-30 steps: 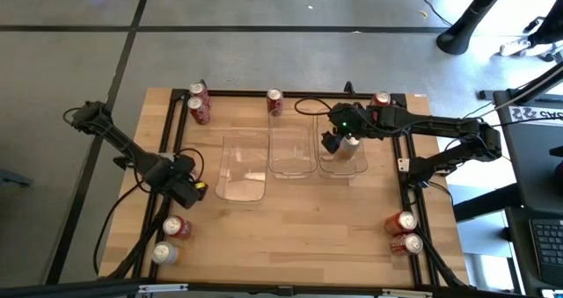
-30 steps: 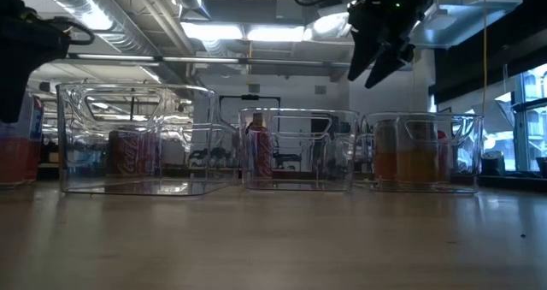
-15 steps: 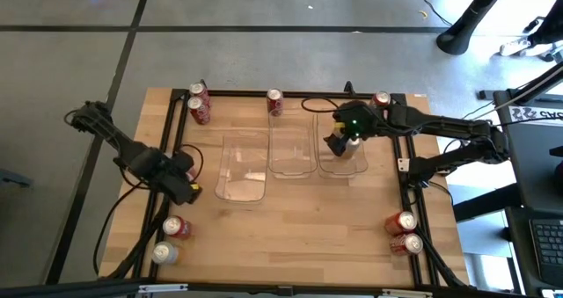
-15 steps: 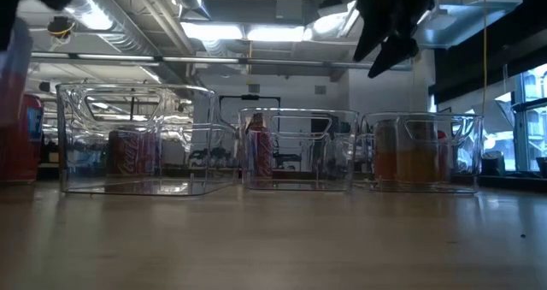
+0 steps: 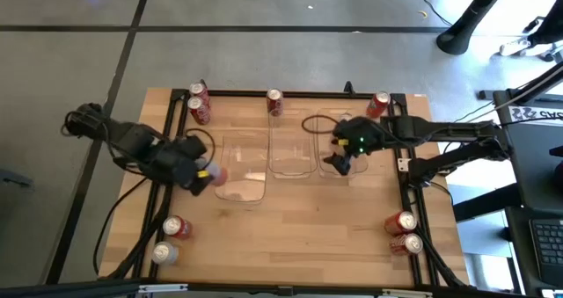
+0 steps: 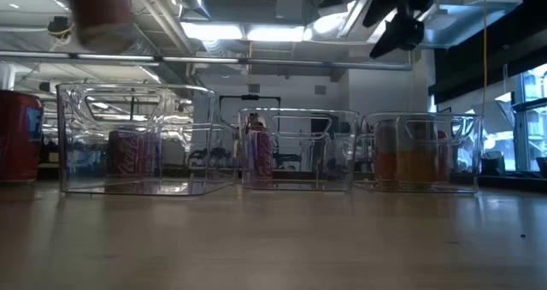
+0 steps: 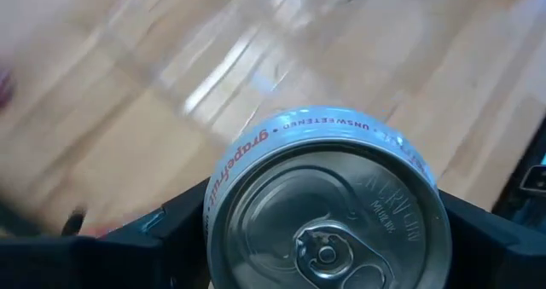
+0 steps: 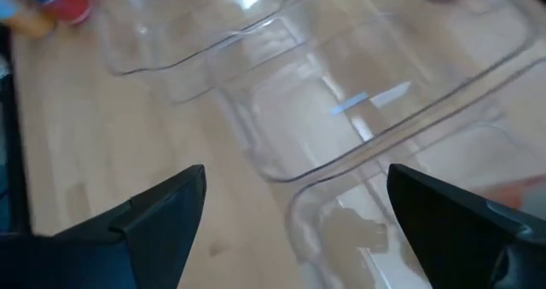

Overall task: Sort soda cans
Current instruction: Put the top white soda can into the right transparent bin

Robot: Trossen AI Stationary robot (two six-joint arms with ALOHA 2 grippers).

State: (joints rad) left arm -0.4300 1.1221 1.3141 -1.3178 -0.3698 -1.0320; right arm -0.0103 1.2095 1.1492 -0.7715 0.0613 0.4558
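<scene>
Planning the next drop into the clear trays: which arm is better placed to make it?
Left. Its tool is shut on a silver-topped metal soda can, carried beside the nearest clear rectangular plastic tray. The right tool is open and holds nothing, hovering above the trays.

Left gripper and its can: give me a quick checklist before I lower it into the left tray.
1. Can held: the left gripper is shut on the grapefruit can: ok.
2. Can upright, silver top facing the wrist camera: ok.
3. Position: gripper sits at the left tray's left edge, not yet over its middle: not ok.
4. Clearance above the rim: cannot tell.
5. Right gripper open, over the right tray, away from the left tray: ok.
</scene>
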